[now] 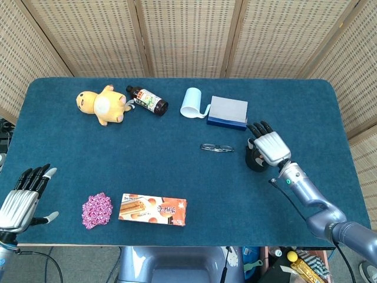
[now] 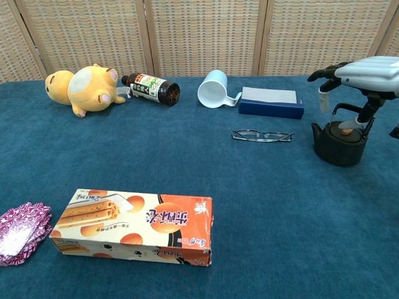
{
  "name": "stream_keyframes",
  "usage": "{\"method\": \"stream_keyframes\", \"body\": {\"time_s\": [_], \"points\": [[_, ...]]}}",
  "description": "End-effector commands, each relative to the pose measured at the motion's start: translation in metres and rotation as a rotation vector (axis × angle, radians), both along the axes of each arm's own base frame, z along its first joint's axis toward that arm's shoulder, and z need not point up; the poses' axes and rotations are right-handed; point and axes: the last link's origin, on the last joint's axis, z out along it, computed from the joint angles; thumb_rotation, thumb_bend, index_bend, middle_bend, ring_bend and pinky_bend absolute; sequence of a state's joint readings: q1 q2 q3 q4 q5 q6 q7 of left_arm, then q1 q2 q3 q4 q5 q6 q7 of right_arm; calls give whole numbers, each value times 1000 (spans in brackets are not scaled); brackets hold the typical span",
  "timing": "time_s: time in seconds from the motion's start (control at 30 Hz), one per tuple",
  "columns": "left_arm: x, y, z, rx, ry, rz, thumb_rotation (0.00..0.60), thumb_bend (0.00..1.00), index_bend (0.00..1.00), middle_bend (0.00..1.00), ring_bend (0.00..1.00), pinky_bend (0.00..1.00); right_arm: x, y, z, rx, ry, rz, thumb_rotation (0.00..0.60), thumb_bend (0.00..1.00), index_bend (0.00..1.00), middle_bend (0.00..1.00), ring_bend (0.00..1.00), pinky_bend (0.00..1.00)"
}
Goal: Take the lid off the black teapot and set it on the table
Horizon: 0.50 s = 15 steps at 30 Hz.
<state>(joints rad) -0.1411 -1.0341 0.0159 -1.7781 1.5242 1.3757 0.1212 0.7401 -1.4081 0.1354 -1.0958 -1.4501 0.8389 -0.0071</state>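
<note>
The black teapot stands upright on the blue table at the right, its lid with a brown knob sitting on top. My right hand hovers palm down just above it, fingers spread, with the thumb reaching down beside the lid knob; I see no firm hold on the lid. In the head view my right hand covers part of the teapot. My left hand hovers open at the table's near left edge, holding nothing.
Glasses lie left of the teapot. A blue box and a tipped white mug sit behind them. Further left are a bottle and a yellow plush. A biscuit box and a pink bundle lie near the front.
</note>
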Motion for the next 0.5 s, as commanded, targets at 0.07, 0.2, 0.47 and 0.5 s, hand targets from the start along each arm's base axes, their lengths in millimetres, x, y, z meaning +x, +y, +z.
{"method": "stream_keyframes", "body": {"time_s": [0.07,0.2,0.47,0.5], "points": [[0,1,0,1,1,1,600,110,0,0,0,0,-7,-2,-4,18,13,-2,600,430,481,143,0,79],[0,1,-1,1,4,3,600,110,0,0,0,0,-13,-3,-6,25,18,-6,600,446,500,148,0,80],[0,2,-3,-3,9,7,600,110,0,0,0,0,-16,-4,-6,30,9,-1,600,488,528,153,0,80],[0,2,-3,-3,9,6,600,110,0,0,0,0,-16,-5,-6,30,10,0,600,492,528,153,0,80]]}}
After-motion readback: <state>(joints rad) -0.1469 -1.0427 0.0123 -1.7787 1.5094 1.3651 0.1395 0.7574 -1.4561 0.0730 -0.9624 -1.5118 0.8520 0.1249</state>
